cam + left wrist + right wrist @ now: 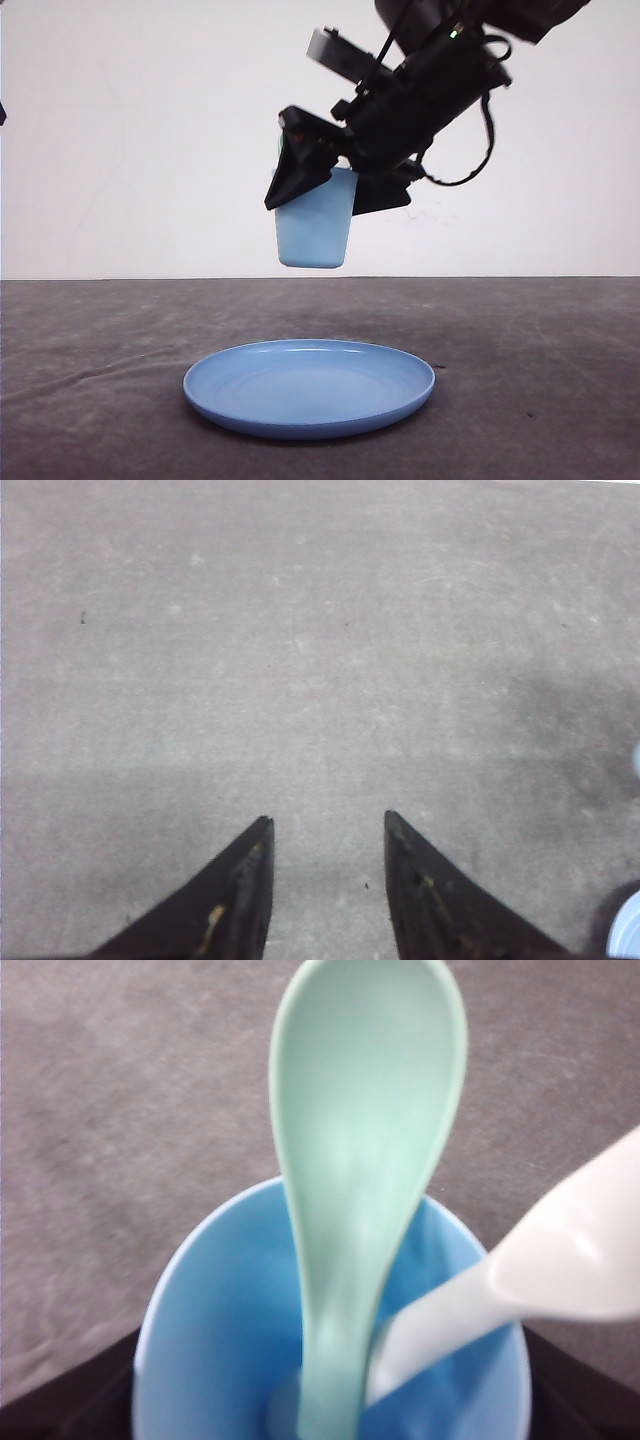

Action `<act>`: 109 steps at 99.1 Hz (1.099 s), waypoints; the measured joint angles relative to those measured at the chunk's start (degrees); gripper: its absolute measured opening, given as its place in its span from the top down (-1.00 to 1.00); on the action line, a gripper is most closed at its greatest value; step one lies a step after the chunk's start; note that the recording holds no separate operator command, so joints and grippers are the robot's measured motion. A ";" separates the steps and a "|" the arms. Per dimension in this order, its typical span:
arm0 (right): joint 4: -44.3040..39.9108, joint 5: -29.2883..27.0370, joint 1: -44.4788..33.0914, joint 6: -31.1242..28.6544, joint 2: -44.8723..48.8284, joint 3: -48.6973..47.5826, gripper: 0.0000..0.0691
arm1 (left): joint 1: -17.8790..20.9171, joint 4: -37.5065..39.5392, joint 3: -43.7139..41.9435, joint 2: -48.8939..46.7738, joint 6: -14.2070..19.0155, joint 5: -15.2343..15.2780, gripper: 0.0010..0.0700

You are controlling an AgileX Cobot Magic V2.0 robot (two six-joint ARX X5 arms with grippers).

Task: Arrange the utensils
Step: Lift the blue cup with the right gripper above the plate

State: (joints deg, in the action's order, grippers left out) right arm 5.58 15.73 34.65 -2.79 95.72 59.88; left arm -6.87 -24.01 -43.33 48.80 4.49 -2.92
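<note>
- Right gripper clamps light blue plastic cup, aloft behind round blue plate.
- Mint-green plastic spoon and white plastic fork stand handle-down inside the cup.
- Left gripper parted, empty, over desk.

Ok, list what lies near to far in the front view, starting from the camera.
Bare dark table → round blue plate → light blue cup, held in the air by the right gripper → white wall.
</note>
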 joint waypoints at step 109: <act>14.91 -11.26 15.93 1.53 -22.47 -29.33 -0.35 | 0.00 0.37 0.00 0.00 -0.02 0.00 0.47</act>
State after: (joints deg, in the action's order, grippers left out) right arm 20.49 4.47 50.59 -1.26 73.25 30.55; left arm -6.87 -23.64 -43.33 48.80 4.47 -2.92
